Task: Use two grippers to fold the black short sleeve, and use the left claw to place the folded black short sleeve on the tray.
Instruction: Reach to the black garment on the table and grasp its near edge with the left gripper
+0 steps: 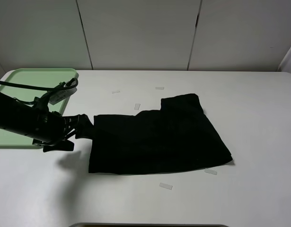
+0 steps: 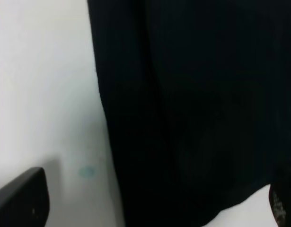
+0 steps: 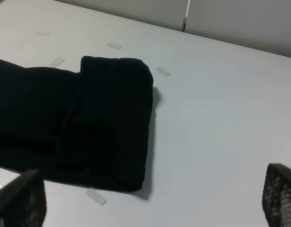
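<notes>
Scene: white counter seen from above, pale wall panels behind.
Shirt: black short-sleeve tee, folded into a rough rectangle, lying flat mid-counter. A narrower folded part sticks out at its far right corner. No lettering shows.
L hand: reaches in from the left side to the shirt's left edge. Wrist cam shows its fingers apart w/ the cloth edge running between them, not clamped.
R hand: outside the overhead view. Its wrist cam shows both fingertips wide apart over bare counter near the shirt's thicker end, gripping nothing.
Tray: pale green, far left corner of counter, partly behind the L arm, apart from shirt.
Tape strips: a few small clear bits on counter around shirt.
</notes>
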Robot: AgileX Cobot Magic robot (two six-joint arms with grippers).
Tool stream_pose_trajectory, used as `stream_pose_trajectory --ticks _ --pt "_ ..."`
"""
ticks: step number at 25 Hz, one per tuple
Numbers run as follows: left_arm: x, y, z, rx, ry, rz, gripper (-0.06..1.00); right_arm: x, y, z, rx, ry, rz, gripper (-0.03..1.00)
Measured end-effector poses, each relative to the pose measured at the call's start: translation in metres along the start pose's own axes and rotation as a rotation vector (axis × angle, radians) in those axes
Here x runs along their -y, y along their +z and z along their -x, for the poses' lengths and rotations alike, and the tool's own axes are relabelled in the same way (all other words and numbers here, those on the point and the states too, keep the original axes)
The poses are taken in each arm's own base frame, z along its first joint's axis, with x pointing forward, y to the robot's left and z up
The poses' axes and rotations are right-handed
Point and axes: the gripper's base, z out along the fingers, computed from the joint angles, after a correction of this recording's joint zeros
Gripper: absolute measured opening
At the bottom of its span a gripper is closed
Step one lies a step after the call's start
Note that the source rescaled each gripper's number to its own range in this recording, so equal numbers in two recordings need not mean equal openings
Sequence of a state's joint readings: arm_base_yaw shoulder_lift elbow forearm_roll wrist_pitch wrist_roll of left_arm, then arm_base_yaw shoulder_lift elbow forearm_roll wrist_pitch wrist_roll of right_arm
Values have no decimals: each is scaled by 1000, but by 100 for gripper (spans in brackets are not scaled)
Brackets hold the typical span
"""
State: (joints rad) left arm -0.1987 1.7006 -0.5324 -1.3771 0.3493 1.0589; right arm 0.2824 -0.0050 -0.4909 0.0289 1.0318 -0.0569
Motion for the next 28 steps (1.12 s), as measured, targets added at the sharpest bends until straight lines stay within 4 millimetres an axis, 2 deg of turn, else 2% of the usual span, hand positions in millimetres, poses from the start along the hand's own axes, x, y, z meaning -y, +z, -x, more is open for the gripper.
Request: stream_pose_trajectory --ticks 9,16,23,26,28 --pt "10 13 4 8 -3 11 92 0 0 0 0 0 0 100" --pt "6 28 4 -38 -14 26 92 0 0 0 0 0 0 100" --pt "14 42 18 -44 14 -7 91 0 0 0 0 0 0 100" --pt "22 52 22 -59 22 -37 85 0 0 0 0 0 0 100" --pt "26 58 21 -70 18 -47 75 0 0 0 0 0 0 100"
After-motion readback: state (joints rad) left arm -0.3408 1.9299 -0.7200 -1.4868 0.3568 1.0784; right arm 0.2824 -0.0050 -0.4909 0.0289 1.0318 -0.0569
